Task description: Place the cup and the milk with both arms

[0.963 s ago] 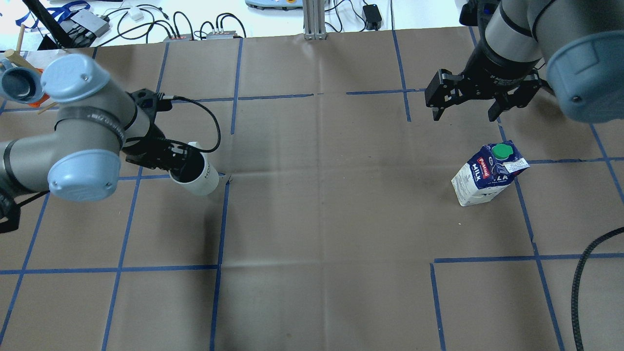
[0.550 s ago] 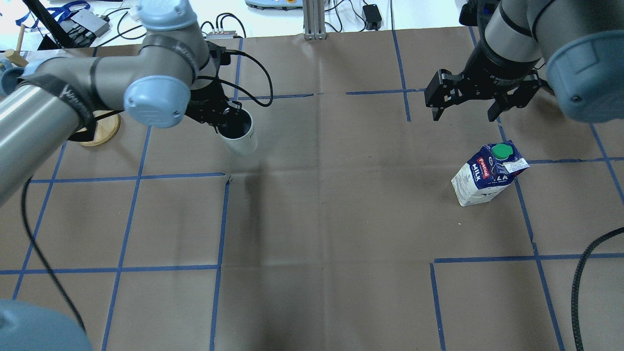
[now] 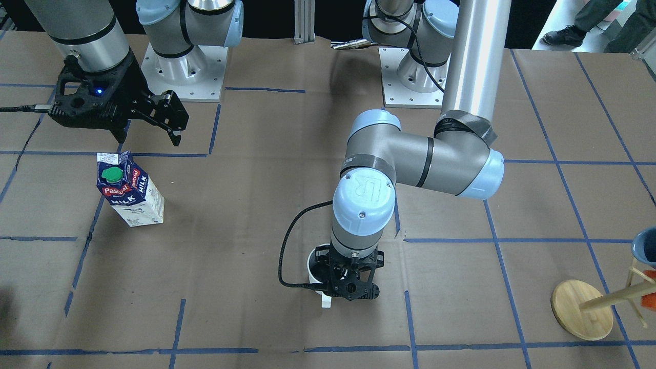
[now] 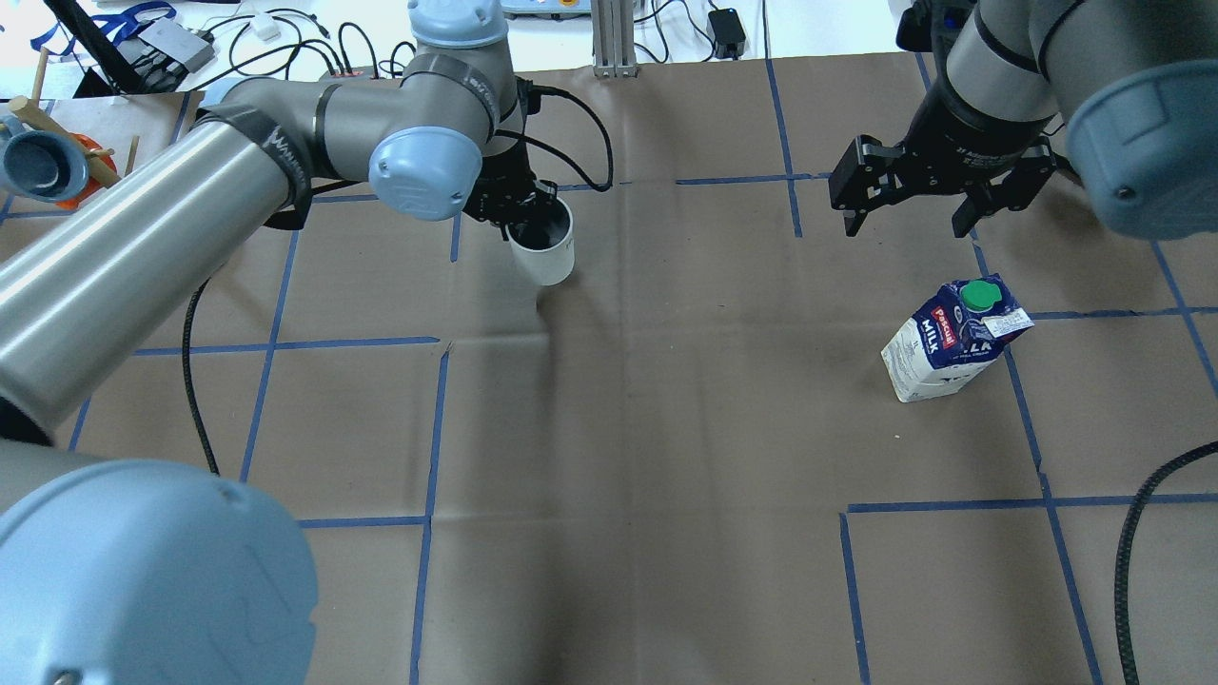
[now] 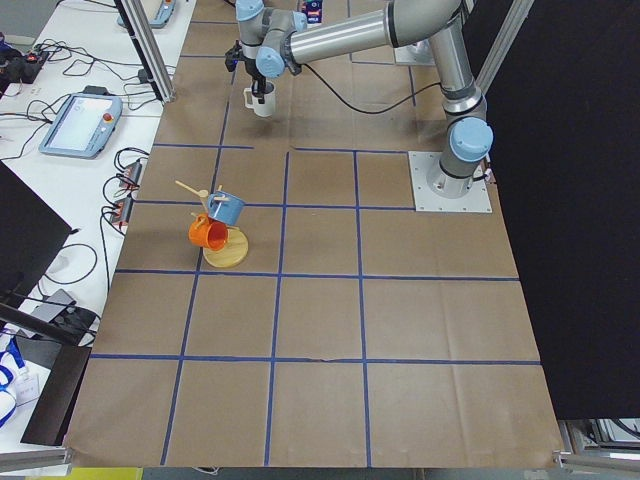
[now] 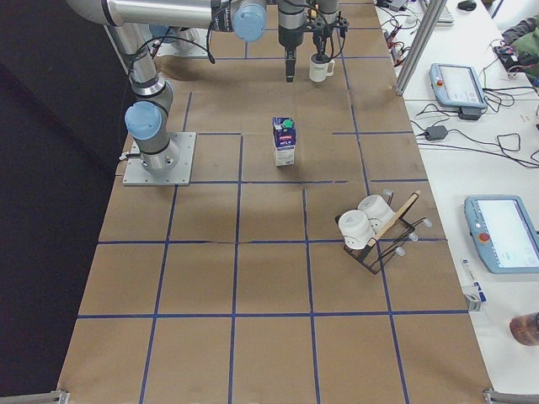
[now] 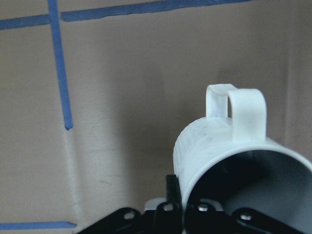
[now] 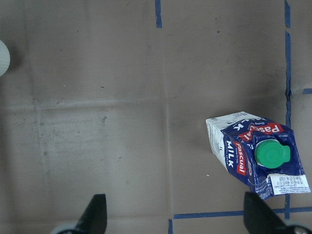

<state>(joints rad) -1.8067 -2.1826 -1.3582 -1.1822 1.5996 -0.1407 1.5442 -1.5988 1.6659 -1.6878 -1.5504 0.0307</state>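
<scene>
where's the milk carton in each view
Front-facing: milk carton upright, left side.
Overhead: milk carton, right side.
Exterior left: milk carton tiny at top edge.
Exterior right: milk carton, upper middle.
Left wrist: not in it.
Right wrist: milk carton, right side.
Shared landmark: the open right gripper beside it.

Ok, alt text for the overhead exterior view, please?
The left arm's black claw grips a white ceramic mug with a dark inside by its rim, in the far half of the brown paper-covered table. The right arm's black claw hangs open beyond an upright blue-and-white gable-top milk carton with a green cap.
</scene>
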